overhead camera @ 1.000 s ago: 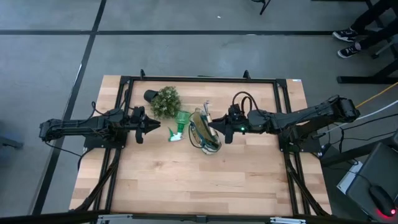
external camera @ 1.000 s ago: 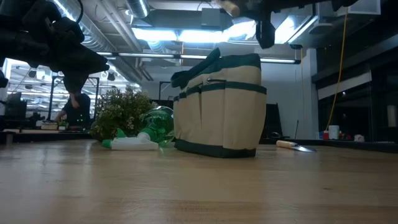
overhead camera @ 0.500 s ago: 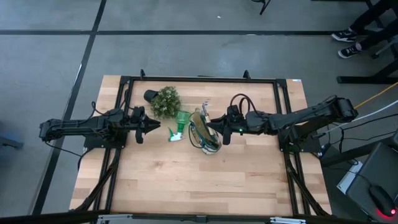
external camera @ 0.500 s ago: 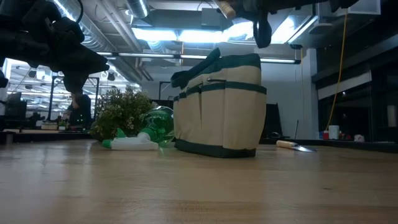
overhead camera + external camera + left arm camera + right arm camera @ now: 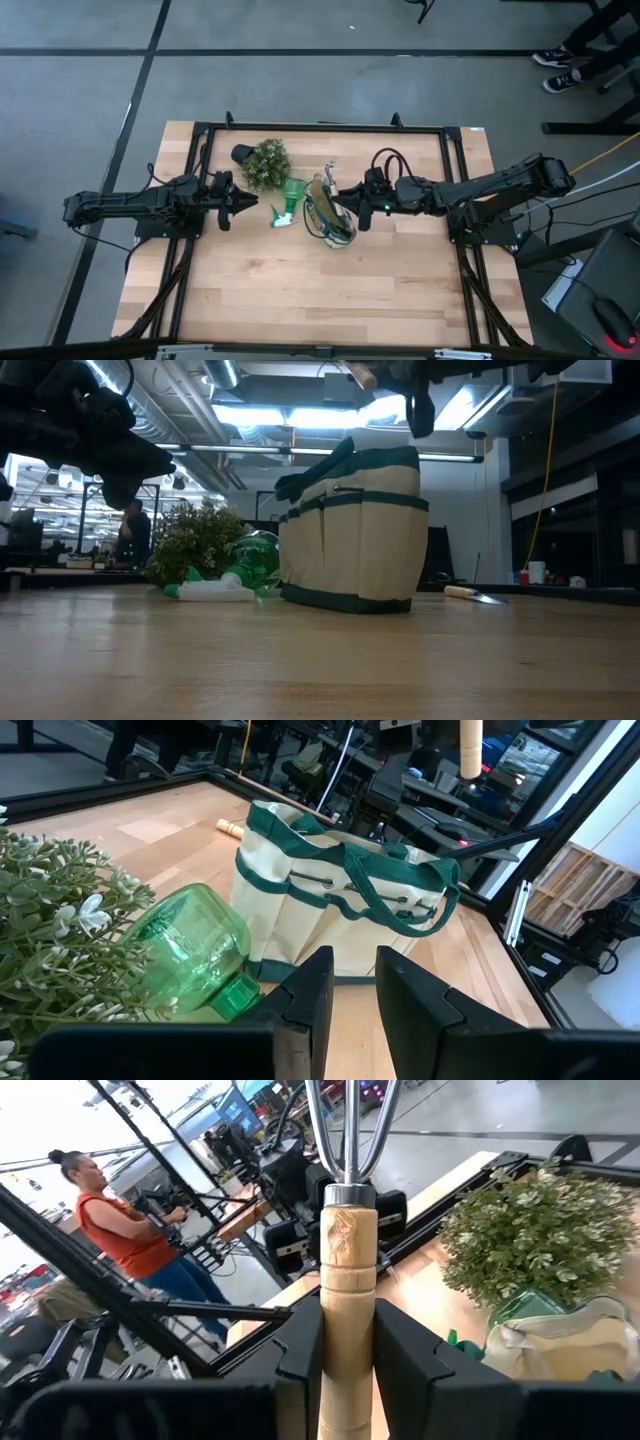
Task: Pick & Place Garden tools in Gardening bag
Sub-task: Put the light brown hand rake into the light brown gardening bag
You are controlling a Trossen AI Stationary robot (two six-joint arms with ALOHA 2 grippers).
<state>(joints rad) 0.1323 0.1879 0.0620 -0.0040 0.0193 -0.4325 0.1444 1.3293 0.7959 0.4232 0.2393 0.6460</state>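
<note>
Wooden-handled tool (image 5: 347, 1310): pale round handle with a metal collar and thin metal prongs beyond it. It sits clamped between the two dark fingers (image 5: 300, 1350) of the right claw (image 5: 348, 205), which is narrowed onto the handle. In the high view that claw hangs over the bag's open top; in the low view the handle end (image 5: 362, 373) shows well above the bag.

Gardening bag (image 5: 352, 528): beige canvas, dark green trim and handles, outer pockets; upright near the middle of the wooden surface (image 5: 330, 280).

Green-and-white plastic piece (image 5: 233, 572): clear green rounded body and white end, lying on its side just beside the bag, between bag and bushy plant (image 5: 266, 163). The plant's black pot (image 5: 242, 153) is tipped over.

Second wooden-handled tool with a metal blade (image 5: 474, 595) lies flat on the surface on the far side of the bag.

Left claw (image 5: 250, 200): held off the surface, tips toward the green piece, well clear of it. Fingers (image 5: 310, 995) nearly together with a narrow gap, nothing held.

Far background, right wrist view: a person in a red top (image 5: 120, 1230).
</note>
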